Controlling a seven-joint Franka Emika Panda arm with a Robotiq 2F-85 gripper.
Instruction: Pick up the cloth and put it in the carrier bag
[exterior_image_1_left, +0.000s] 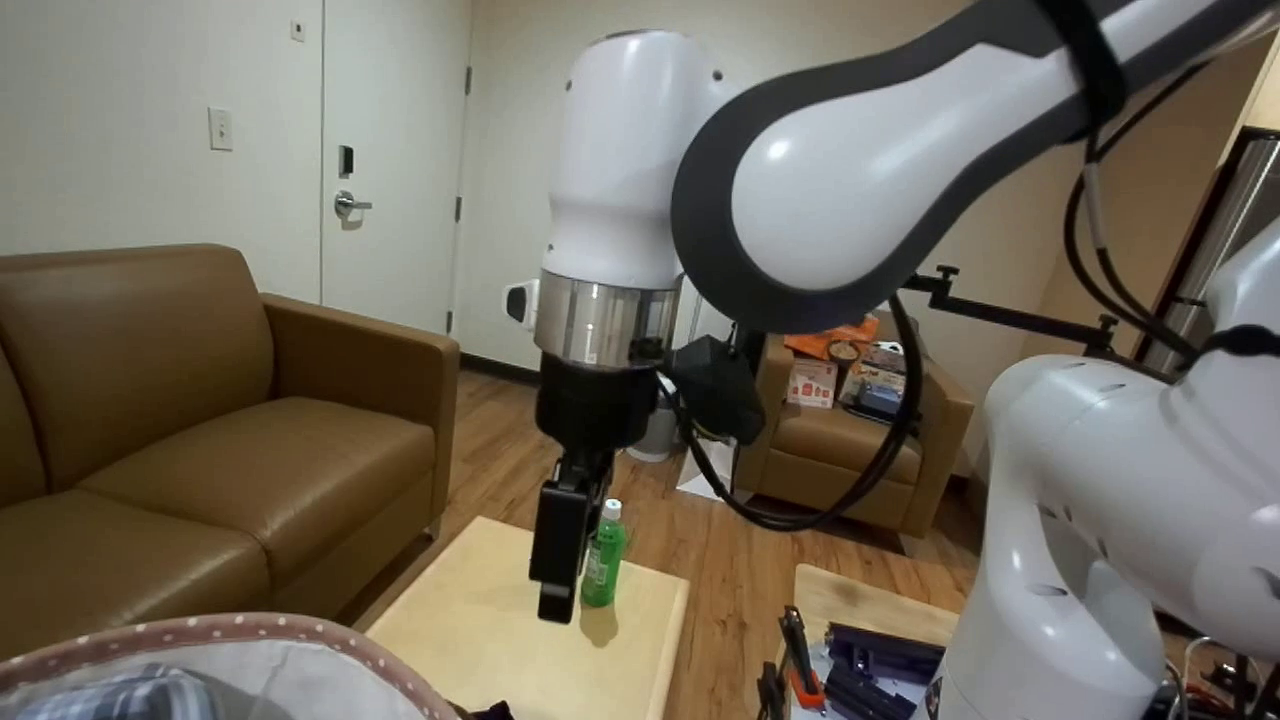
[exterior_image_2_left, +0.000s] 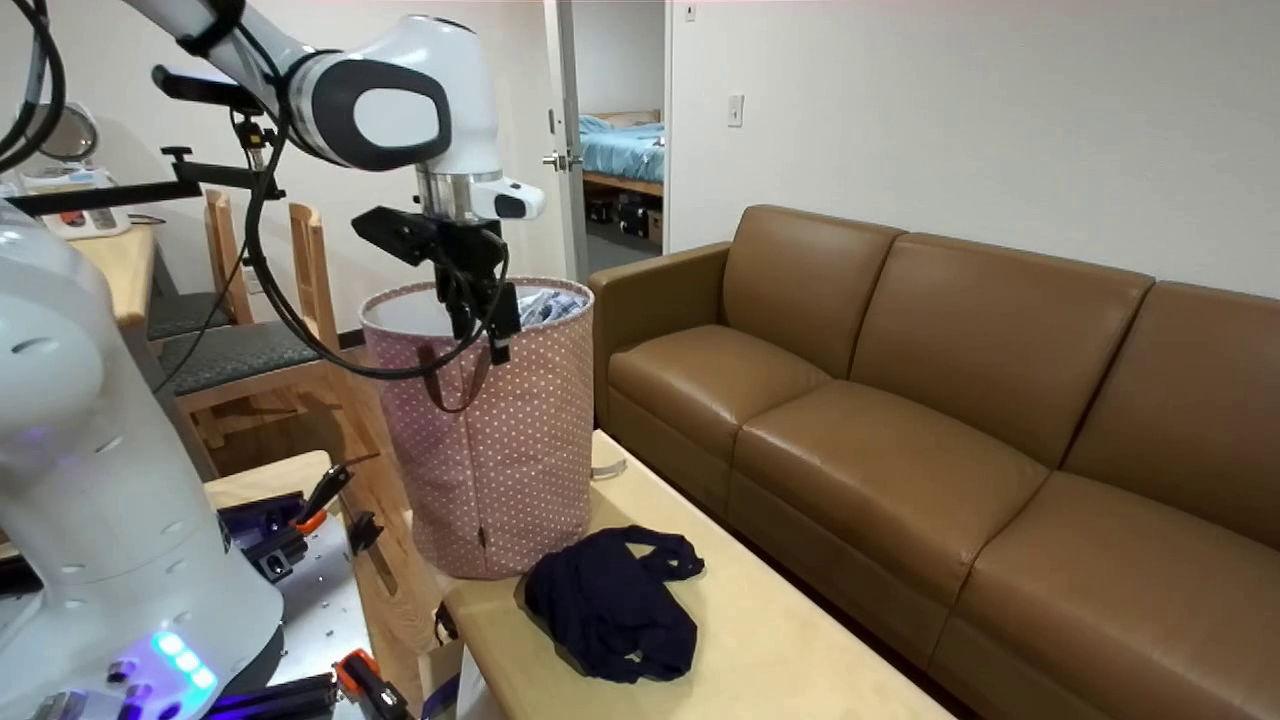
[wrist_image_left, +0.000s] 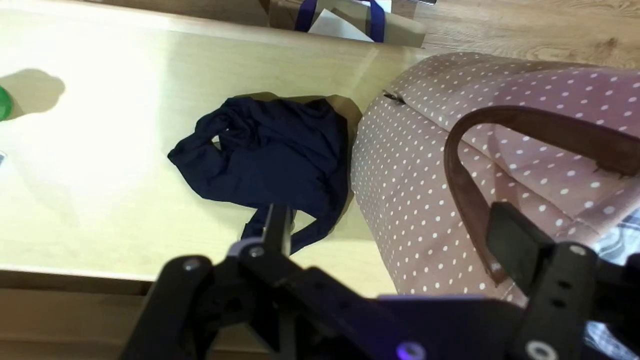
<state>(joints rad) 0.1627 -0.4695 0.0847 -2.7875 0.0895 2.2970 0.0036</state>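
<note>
The cloth (exterior_image_2_left: 548, 307) lies outside the carrier bag (exterior_image_2_left: 530, 440), and I can spot it on the tabletop. Looking left to right from here, I see two wooden chairs (exterior_image_2_left: 250, 357) behind the robot's white arm (exterior_image_2_left: 110, 490), then a black-and-orange tool (exterior_image_2_left: 328, 488) near its base. Next comes the bag, dusty pink with white dots, standing at the end of the tabletop (exterior_image_2_left: 800, 660). In front of its rim hangs the gripper (wrist_image_left: 391, 215), fingers spread wide; in the wrist view one finger is close by the bag's side, touching or not I can't tell. A black cable (exterior_image_2_left: 395, 373) loops across there too, so the pair of them cover part of the bag from this angle. Just right of the bag the rumpled navy cloth (exterior_image_2_left: 610, 605) lies, and, in an exterior view, a green bottle (exterior_image_1_left: 603, 570) stands well apart from that. A long brown sofa (exterior_image_2_left: 850, 440) fills the right. The cloth itself is dark navy, limp and crumpled beside the bag; most of it is in view.
</note>
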